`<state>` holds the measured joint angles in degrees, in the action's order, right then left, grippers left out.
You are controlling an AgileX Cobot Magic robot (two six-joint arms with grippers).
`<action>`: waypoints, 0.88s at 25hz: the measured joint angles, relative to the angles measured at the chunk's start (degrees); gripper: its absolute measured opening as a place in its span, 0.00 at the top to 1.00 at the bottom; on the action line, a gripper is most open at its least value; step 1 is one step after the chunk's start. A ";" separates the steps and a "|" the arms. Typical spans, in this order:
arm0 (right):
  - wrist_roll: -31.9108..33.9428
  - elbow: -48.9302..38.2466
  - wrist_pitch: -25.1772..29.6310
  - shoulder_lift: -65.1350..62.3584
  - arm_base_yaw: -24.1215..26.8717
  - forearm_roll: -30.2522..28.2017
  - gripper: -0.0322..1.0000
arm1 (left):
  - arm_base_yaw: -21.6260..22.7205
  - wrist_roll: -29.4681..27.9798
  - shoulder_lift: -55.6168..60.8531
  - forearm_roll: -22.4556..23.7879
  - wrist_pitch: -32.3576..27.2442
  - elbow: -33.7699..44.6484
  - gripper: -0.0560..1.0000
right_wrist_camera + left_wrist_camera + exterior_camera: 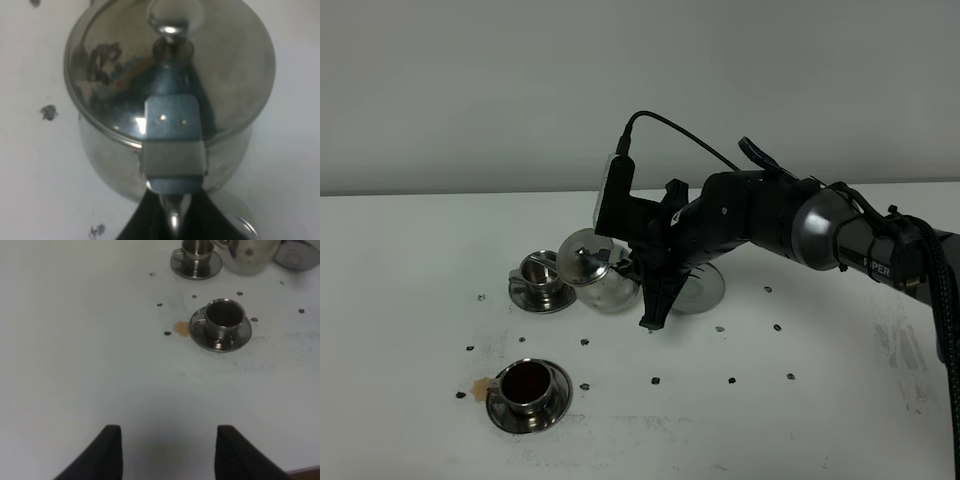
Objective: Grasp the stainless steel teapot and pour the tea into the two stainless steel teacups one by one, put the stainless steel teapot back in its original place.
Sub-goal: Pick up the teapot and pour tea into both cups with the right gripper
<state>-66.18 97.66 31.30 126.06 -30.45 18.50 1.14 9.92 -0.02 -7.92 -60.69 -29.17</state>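
The teapot (597, 272) is grasped by the right fingers (656, 298) and tilted toward the far cup (539, 270). The left fingers (108, 452) are held released above the surface (75, 365).

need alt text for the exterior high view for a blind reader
The right arm's fingers hold the stainless steel teapot tilted toward the far teacup on a white table. The near teacup holds dark tea, and an empty saucer lies to the right of the teapot.
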 joint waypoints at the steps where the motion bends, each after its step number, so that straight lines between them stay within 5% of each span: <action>1: 0.00 0.11 0.00 0.00 0.00 -0.73 0.88 | 0.00 0.00 0.00 0.00 0.00 0.00 0.49; 22: -0.81 0.25 -2.77 0.00 0.00 -12.71 0.88 | 0.00 0.00 0.00 0.00 0.00 0.00 0.49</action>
<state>-66.99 97.91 28.53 126.06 -30.45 5.79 1.14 9.92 -0.02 -7.92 -60.69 -29.17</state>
